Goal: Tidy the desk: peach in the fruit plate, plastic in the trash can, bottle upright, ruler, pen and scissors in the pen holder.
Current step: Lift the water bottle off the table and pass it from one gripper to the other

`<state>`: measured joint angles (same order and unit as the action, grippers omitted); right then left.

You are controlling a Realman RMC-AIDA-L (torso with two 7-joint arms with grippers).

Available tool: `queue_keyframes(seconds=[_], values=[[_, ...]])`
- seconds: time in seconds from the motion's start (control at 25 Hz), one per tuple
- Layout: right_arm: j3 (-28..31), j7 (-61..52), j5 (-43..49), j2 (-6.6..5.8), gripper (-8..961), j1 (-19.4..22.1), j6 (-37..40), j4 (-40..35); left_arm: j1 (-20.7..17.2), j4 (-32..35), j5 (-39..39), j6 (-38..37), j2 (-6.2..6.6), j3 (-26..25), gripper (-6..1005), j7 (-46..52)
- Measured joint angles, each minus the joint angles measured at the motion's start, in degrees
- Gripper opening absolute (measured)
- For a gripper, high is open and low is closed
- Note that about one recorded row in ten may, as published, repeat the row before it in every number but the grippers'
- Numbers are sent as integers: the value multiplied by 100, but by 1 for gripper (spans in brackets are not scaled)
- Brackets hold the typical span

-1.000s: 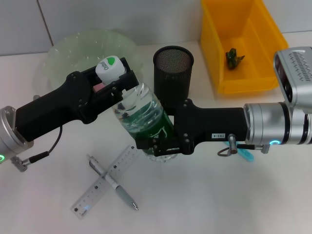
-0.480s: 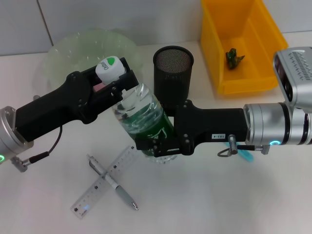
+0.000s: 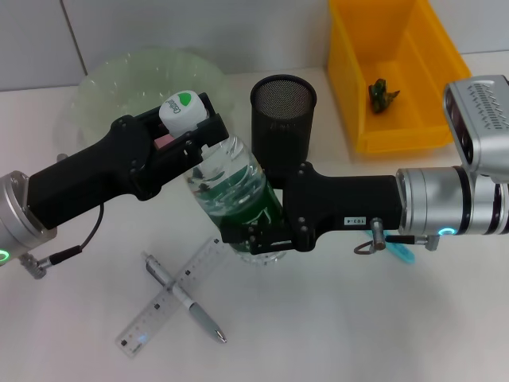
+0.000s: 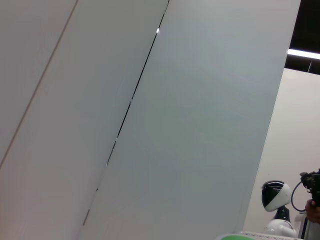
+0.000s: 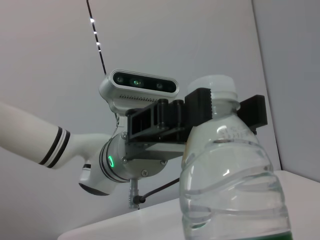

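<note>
Bottle [image 3: 235, 199] upright — left gripper [image 3: 187, 131] clamping neck, right gripper [image 3: 258, 239] gripping base

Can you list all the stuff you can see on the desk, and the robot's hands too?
bottle: one, clear with green label and white cap, mid-desk, held at neck and base
pen holder: one, black mesh, behind the bottle
trash can: one, yellow, far right, with a small dark green scrap inside
fruit plate: one, pale green, far left
ruler: one, clear, front left
pen: one, silver-grey, crossing the ruler
left gripper: black, shut on the bottle's neck
right gripper: black, shut on the bottle's lower body
</note>
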<state>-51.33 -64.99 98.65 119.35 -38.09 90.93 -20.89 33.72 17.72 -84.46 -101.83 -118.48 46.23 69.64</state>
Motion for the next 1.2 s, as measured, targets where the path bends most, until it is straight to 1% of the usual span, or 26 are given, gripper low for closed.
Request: queue_keyframes(seconds=[0.84, 1.2], values=[[-25, -14, 67, -6, 817, -104, -113, -42, 11, 30, -14, -2, 9, 9, 442, 77], [-489, -304, 79, -11, 817, -71, -356, -393, 11, 76, -27, -5, 9, 11, 441, 164]])
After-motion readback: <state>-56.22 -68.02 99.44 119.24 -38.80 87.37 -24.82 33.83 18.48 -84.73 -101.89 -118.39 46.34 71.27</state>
